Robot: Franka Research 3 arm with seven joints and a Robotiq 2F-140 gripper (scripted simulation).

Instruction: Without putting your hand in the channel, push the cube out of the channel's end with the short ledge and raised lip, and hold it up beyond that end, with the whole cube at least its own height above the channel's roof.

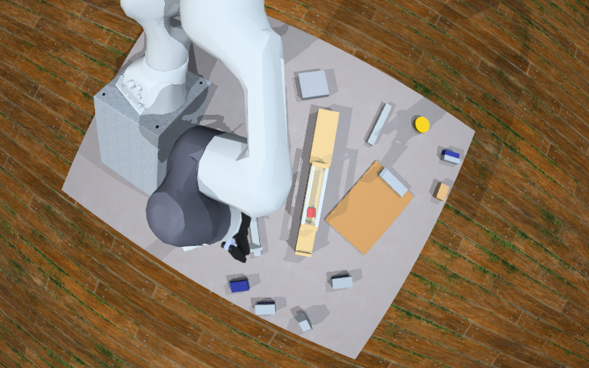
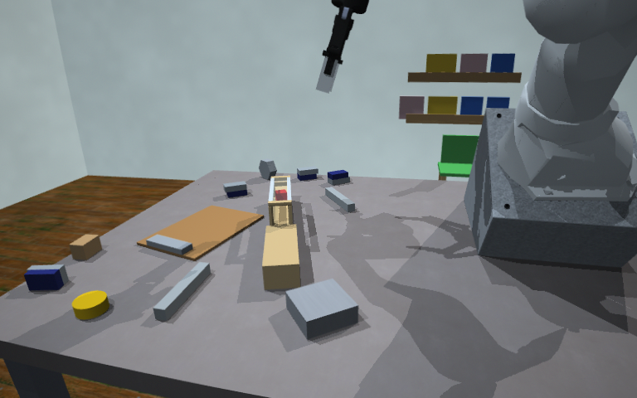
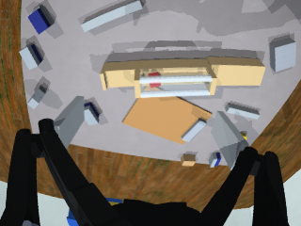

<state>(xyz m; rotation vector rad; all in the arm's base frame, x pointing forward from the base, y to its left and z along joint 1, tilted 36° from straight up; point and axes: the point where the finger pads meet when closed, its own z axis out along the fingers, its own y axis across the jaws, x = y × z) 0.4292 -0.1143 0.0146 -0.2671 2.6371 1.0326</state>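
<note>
The red cube [image 1: 310, 212] [image 2: 281, 193] [image 3: 154, 78] lies inside the tan channel [image 1: 324, 132] [image 2: 281, 256] [image 3: 239, 74], under its see-through roof and near the end with the short ledge [image 1: 304, 241] [image 3: 116, 78]. My gripper [image 1: 239, 246] [image 2: 328, 74] is open and empty. It hangs high above the table, off to the side of the channel's short end. A long grey bar [image 1: 255, 234] [image 2: 339, 198] [image 3: 112, 14] lies on the table below it, beside the channel.
A second grey bar [image 1: 378, 123] [image 2: 181, 290] lies by an orange board [image 1: 366, 214] [image 2: 213, 221] carrying a grey block. A big grey block [image 1: 314, 84] [image 2: 321, 306] sits past the long end. Small blocks and a yellow disc [image 1: 421, 123] ring the table's edges. The pedestal [image 1: 124, 132] stands on the gripper's side of the channel.
</note>
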